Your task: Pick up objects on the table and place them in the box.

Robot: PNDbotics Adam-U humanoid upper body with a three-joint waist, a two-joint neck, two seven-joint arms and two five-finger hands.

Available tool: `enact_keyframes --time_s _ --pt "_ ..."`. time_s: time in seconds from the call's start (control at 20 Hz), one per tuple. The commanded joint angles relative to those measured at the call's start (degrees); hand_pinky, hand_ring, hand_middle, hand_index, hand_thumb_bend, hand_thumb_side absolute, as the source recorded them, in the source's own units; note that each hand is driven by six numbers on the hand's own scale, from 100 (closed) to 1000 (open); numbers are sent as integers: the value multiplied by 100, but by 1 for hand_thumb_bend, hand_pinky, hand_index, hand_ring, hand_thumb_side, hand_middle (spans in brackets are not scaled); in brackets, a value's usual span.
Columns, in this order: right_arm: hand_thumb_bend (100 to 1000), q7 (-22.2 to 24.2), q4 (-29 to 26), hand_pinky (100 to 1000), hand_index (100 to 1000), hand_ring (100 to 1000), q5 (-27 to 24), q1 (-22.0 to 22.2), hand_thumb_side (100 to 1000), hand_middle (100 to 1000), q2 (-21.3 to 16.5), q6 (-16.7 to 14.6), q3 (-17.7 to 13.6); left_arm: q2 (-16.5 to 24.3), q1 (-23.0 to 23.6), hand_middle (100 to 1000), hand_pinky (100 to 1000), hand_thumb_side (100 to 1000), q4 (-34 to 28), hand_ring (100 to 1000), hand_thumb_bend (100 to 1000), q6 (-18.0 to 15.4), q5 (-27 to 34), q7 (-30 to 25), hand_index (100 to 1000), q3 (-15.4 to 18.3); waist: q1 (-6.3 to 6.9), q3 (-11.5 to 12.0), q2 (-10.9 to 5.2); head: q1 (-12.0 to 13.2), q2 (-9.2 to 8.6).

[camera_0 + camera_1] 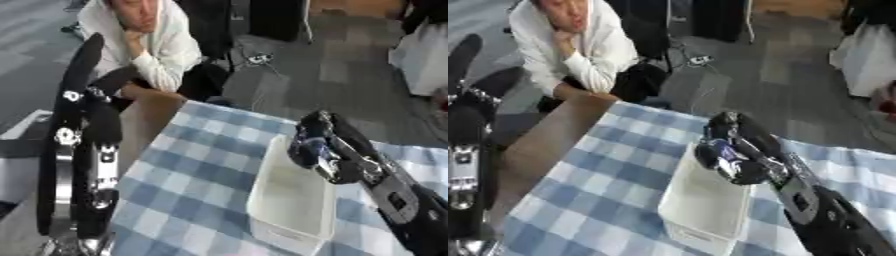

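Right, table: I see a blue-and-white checked cloth (197, 165) covering it, lying askew in my view, with a bare brown edge along its left side.
Left arm: my left arm (79, 150) stands upright at the left edge of the view, black with silver joints; I can make out its hand, and its fingers are spread open.
Box: the white box (293, 200) sits on the cloth right of centre, long and shallow, and its pale floor looks bare where I can see it.
Right hand: my right hand (732, 155) hangs over the far end of the box, fingers curled together around something.
Object: a small dark blue thing (721, 149) shows between those curled fingers, above the box's far rim; I cannot tell what it is.
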Motion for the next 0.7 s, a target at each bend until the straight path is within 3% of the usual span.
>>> enact_keyframes --time_s 0.05,0.35,0.7 --pt "346 227 -172 677 797 729 262 -142 1000 797 -70 -13 -3 7 -76 986 876 874 -93 775 100 -2 12 -16 987 -8 26 11 -128 42 -51" --pt "460 391 -189 874 896 829 594 -132 1000 893 -65 -13 -34 10 -76 986 877 873 -93 776 100 -2 11 -15 987 -6 24 9 -125 51 -50" --pt "477 313 -302 895 900 837 649 -43 1000 901 -211 -13 -23 18 -71 986 877 873 -93 776 100 -5 7 -14 987 -3 22 -2 -125 59 -52"
